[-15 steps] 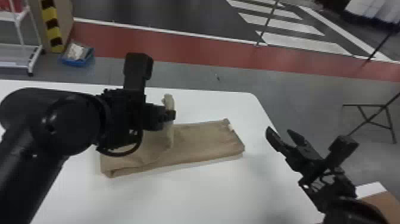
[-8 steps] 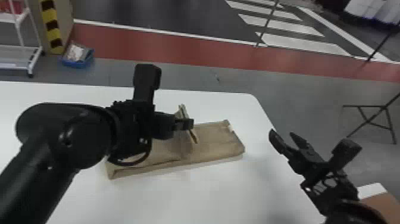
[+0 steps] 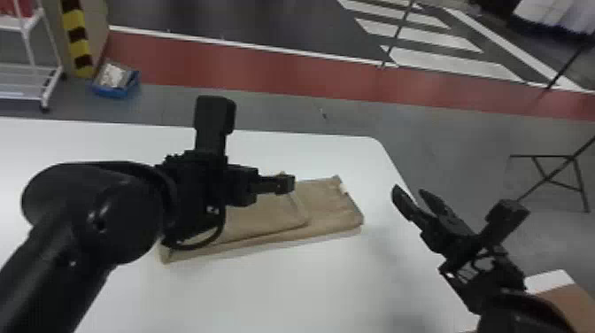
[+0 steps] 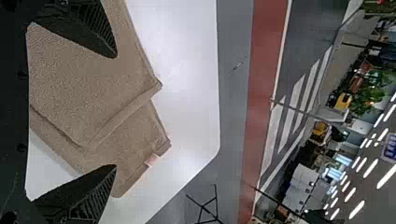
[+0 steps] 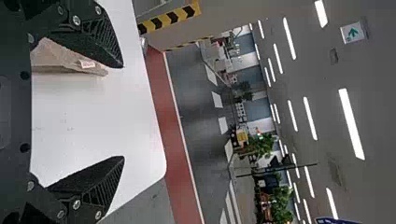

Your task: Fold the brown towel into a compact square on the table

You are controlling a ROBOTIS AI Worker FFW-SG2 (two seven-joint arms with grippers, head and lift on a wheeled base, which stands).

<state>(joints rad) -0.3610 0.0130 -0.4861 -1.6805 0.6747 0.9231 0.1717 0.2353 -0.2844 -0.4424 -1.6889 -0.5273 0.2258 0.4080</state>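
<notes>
In the head view my left gripper (image 3: 290, 183) is over the brown towel (image 3: 330, 201), which lies folded on the white table (image 3: 283, 292). A folded-over flap covers the towel's left and middle part, while its right end with a small label lies lower. In the left wrist view the left gripper (image 4: 116, 111) stands wide open, with the towel (image 4: 88, 88) beyond and between its fingers. My right gripper (image 3: 409, 192) is parked right of the towel in the head view. In the right wrist view the right gripper (image 5: 123, 112) is open, the towel's labelled end (image 5: 70, 60) near one finger.
The table's rounded far right corner (image 3: 374, 141) lies beyond the towel. A brown and white surface (image 3: 562, 292) stands at the lower right. On the floor behind are a blue box (image 3: 115, 82) and a white rack (image 3: 48, 84).
The left gripper has moved right and let go of the raised towel part, which has come down over the rest as a flap. The right arm has hardly moved.
</notes>
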